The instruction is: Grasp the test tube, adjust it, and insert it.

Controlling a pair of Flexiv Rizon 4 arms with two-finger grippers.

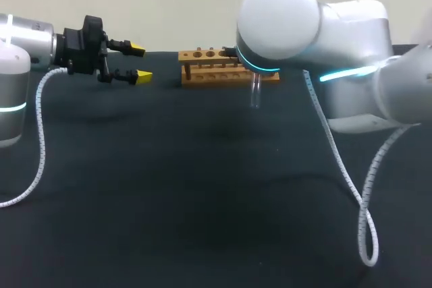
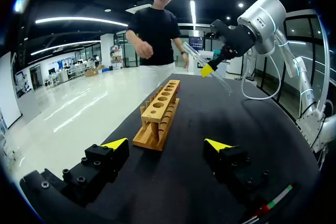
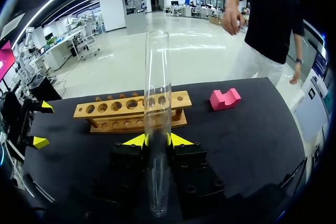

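Observation:
The clear glass test tube (image 3: 157, 93) stands between the yellow tips of my right gripper (image 3: 157, 140), which is shut on it; its open mouth points away from the wrist. In the head view the tube's rounded end (image 1: 256, 94) hangs below the right arm's white joint, just in front of the wooden rack (image 1: 206, 67); the gripper itself is hidden there. In the left wrist view the tilted tube (image 2: 220, 81) is in my right gripper (image 2: 208, 70), above and to the right of the rack (image 2: 160, 109). My left gripper (image 1: 138, 63) is open and empty, left of the rack.
A pink notched block (image 3: 224, 98) lies on the black table beside the rack's far end. The right arm's coiled white cable (image 1: 347, 177) trails over the table at right, and the left arm's cable (image 1: 37, 133) hangs at left.

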